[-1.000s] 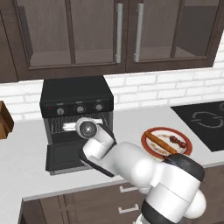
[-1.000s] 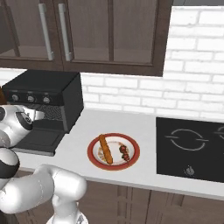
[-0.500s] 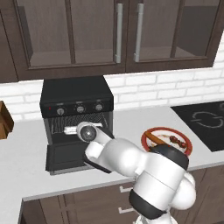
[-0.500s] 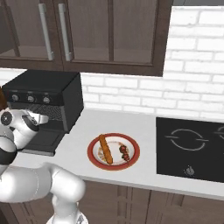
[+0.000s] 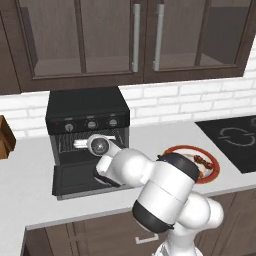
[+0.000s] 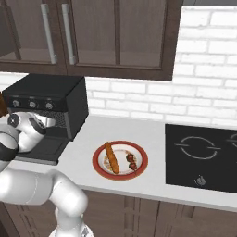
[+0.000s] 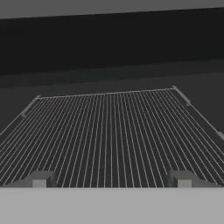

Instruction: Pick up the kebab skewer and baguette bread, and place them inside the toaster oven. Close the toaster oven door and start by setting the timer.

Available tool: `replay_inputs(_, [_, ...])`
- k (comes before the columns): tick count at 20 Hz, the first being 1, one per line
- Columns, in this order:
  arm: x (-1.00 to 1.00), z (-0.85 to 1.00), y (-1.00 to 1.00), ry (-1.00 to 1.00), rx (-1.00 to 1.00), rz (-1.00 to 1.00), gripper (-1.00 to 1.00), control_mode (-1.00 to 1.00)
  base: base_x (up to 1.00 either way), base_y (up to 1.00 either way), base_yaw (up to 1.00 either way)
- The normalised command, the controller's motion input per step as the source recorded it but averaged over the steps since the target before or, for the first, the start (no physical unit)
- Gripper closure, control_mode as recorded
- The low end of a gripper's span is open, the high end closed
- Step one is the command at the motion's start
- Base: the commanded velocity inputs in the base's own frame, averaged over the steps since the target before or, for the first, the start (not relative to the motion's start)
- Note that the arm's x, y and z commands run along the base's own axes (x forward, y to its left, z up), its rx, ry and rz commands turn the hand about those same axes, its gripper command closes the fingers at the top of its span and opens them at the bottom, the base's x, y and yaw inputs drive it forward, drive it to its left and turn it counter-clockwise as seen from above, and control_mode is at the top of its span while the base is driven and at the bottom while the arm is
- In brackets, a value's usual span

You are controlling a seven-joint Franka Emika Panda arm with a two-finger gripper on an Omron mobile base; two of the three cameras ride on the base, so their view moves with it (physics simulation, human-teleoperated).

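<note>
Kitchen counter w/ toaster oven at left, door down. Gripper is spread wide, empty, at the wire rack. Kebab skewer & baguette lie on the plate, well right of the gripper, both pointing near-to-far.

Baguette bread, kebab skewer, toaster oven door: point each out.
baguette bread (image 6: 111, 157): right base view, mid-loaf.
kebab skewer (image 6: 131, 161): right base view, meat chunks.
toaster oven door (image 5: 75, 179): left base view, lowered panel's left half.
</note>
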Motion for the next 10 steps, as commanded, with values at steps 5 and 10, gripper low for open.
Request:
replay_inputs(5, [0.02,-0.15,0.03,0.0,0.0,0.0,-1.0,-1.0,0.0,0.0,0.0])
replay_inputs(10, [0.2,0.0,0.04,0.01,0.0,0.0,-1.0,-1.0,0.0,0.0,0.0])
